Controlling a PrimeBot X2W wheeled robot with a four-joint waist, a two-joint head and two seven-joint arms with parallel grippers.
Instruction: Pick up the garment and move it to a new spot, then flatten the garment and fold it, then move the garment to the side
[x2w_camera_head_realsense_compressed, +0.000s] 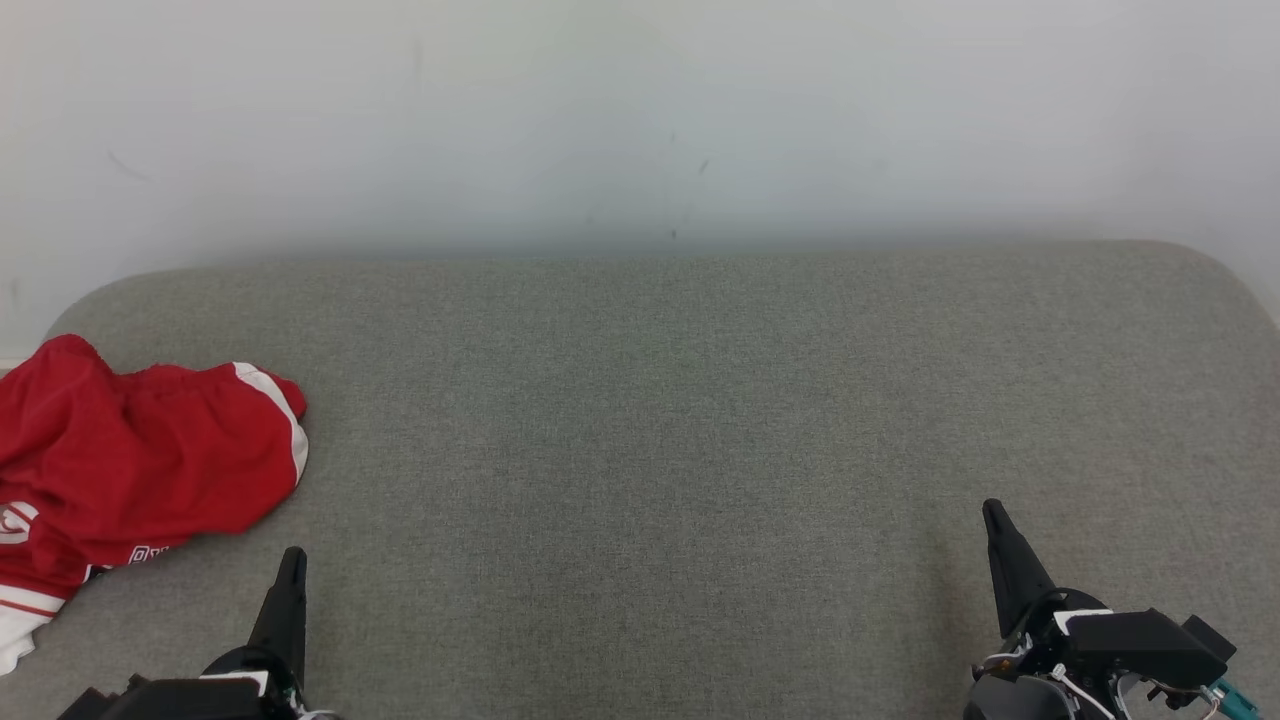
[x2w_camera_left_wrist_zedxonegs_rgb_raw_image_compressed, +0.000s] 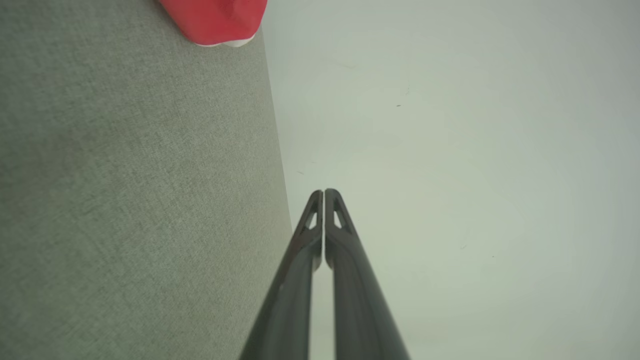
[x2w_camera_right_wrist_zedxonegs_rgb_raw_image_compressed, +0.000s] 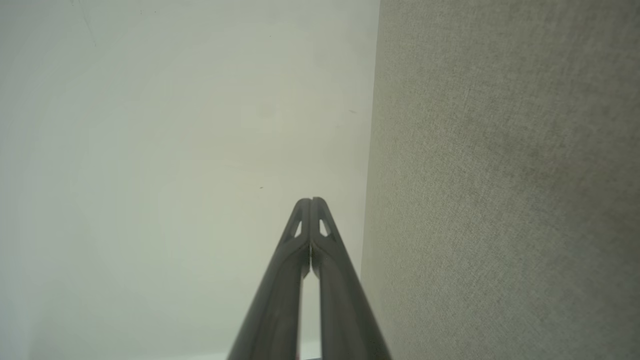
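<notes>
Lying crumpled on coarse grey upholstery, red white-trimmed garment; left gripper, right gripper pressed together

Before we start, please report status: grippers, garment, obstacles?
Left gripper, right gripper shut, empty. Red garment crumpled far left, untouched. No obstacle seen.

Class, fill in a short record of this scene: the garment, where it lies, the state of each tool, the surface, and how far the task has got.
garment: red with white trim, crumpled in a heap
position: far left of the surface, cut off by the head view's left edge
left tool: shut, empty, near the garment but apart from it
right tool: shut, empty, at the right side
surface: grey woven cloth, set against a pale wall
task stage: garment not yet picked up
</notes>
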